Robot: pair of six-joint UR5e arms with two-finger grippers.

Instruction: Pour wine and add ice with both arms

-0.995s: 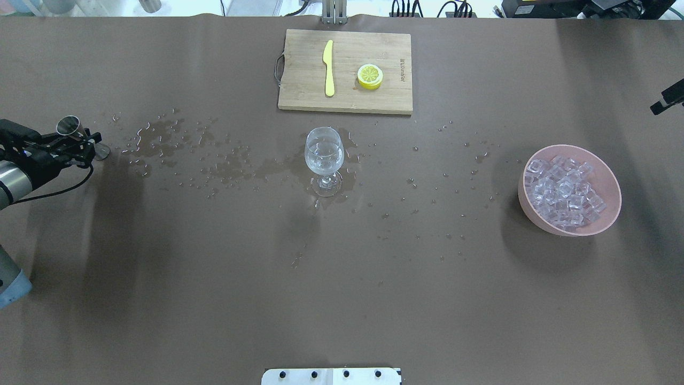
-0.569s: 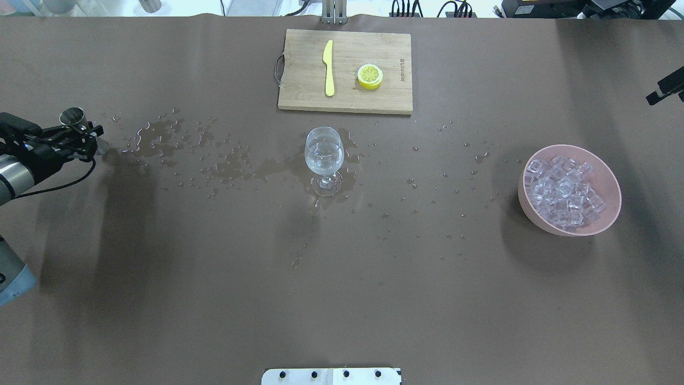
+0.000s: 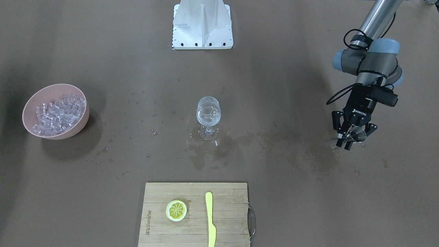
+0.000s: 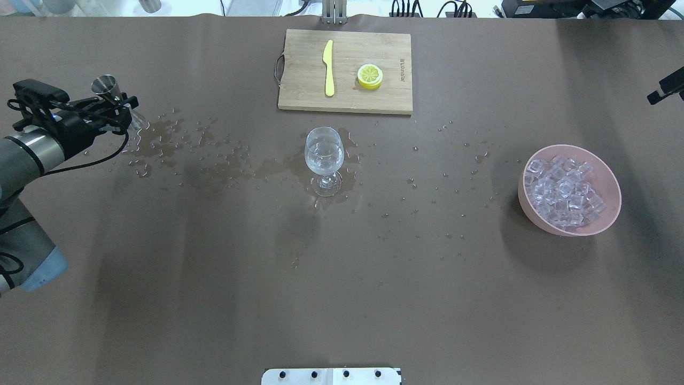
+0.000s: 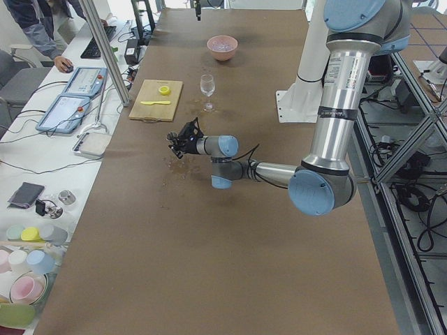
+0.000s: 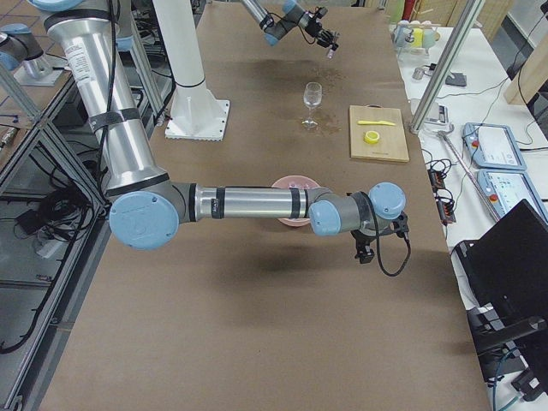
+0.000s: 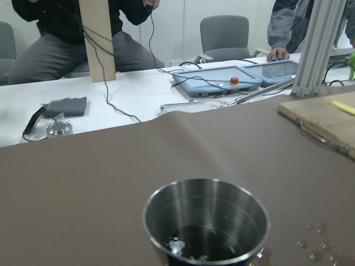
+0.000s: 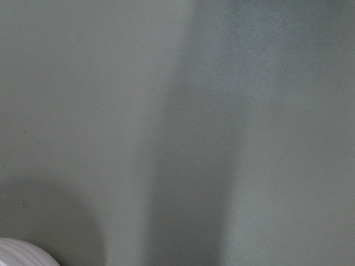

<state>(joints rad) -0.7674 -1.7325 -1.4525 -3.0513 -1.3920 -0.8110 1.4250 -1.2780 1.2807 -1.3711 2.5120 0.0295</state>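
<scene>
Broadly, a brown-covered table (image 4: 214, 299) fills the overhead view, darkened across its middle by wet stains and scattered droplets (image 4: 171, 140). The left arm (image 4: 26, 155) reaches in low along the table's left end, while the right arm (image 6: 248, 204) lies stretched out beside the far right edge, showing only as a black tip in the overhead view. A wooden cutting board (image 4: 363, 99) sits at the far side of the table, opposite the robot. A pink bowl (image 4: 607, 179) stands well to the right and is heaped with the ice (image 4: 564, 193), a pile of small clear cubes. In the centre, just on the robot's side of the board, a wine glass (image 4: 323, 160) stands upright in a wet patch, and the wine (image 3: 208, 116) sits in its bowl as a small clear measure. The left gripper (image 4: 120, 109) is clamped around the waist of a steel jigger (image 4: 105, 85), holding it mouth upward at the left end of the stained stretch, well apart from the glass; the wrist view looks down into its cup, where a pool of clear liquid lies at the bottom. Whether the right gripper (image 6: 368, 248) is parted or closed cannot be told. On the board lie a yellow knife (image 4: 328, 67) and, just to its right, a lemon slice (image 4: 370, 76).
</scene>
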